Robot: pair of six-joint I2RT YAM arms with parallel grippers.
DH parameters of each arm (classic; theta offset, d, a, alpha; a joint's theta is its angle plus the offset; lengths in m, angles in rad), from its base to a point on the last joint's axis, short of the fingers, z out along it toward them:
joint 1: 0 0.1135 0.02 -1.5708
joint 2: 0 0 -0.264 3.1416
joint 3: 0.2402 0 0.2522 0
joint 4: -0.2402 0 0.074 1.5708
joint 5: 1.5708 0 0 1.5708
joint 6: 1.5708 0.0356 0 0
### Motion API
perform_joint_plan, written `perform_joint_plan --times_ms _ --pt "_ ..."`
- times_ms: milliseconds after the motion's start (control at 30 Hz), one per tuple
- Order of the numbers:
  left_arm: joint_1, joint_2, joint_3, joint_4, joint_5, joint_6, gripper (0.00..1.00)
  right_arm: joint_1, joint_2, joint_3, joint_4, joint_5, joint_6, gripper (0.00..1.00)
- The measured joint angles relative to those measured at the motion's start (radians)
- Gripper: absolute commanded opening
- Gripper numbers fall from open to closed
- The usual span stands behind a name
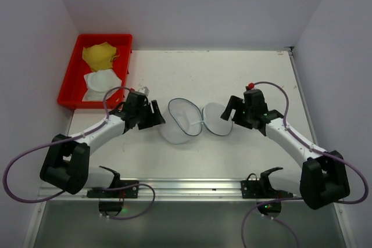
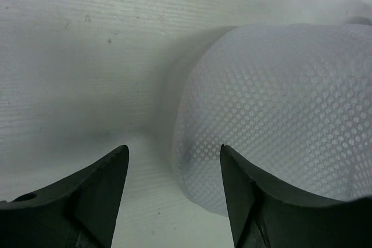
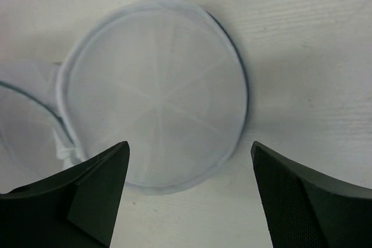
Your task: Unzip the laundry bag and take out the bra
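Hovering both pincers at the laundry bag (image 1: 181, 123), which lay unzipped mid-desk (image 1: 244, 74), folded out into two round halves side by side.

My left pincer (image 1: 154, 115) sat just beside the bag's left half. Its fingers were apart with nothing held between them. Left wrist view: the bag's mesh dome (image 2: 279, 103) bulged up just past one finger (image 2: 273, 213). I couldn't tell whether they touched. Bare desk and part of the dome showed in the gap.

My right pincer (image 1: 228, 112) sat at the bag's right half, fingers wide apart, clamped on nothing. Right wrist view: the round mesh panel (image 3: 157, 97) with radial seams lay flat on the desk straight ahead of the fingers. A dark rim showed along its right edge. The other half's rim peeked in at the left.

I couldn't tell from any view whether anything was inside the bag, the mesh was too milky.

Well apart from the bag, beyond its left half toward the desk's far corner, a red tray (image 1: 68, 88) held a yellow fabric piece (image 1: 100, 56) and a white cupped piece (image 1: 99, 79).
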Motion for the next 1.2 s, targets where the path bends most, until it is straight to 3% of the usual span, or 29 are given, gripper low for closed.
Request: perform_joint_plan --times_ms 133,267,367,867,1200 --pt "0.000 0.049 -0.027 0.050 -0.028 -0.015 0.55 -0.075 0.055 -0.054 0.018 -0.031 0.044 0.86" --pt "0.001 0.097 -0.056 0.087 -0.049 -0.024 0.38 -0.084 0.124 -0.079 0.071 -0.079 0.080 0.85" --pt "0.000 0.118 -0.057 0.125 -0.060 -0.025 0.32 -0.091 0.180 -0.100 0.128 -0.126 0.105 0.85" --pt "-0.001 0.117 -0.071 0.154 -0.070 -0.026 0.27 -0.101 0.230 -0.200 0.434 -0.361 0.255 0.85" --pt "-0.001 0.092 -0.084 0.128 -0.079 -0.084 0.22 -0.082 0.097 -0.310 0.425 -0.375 0.376 0.95"
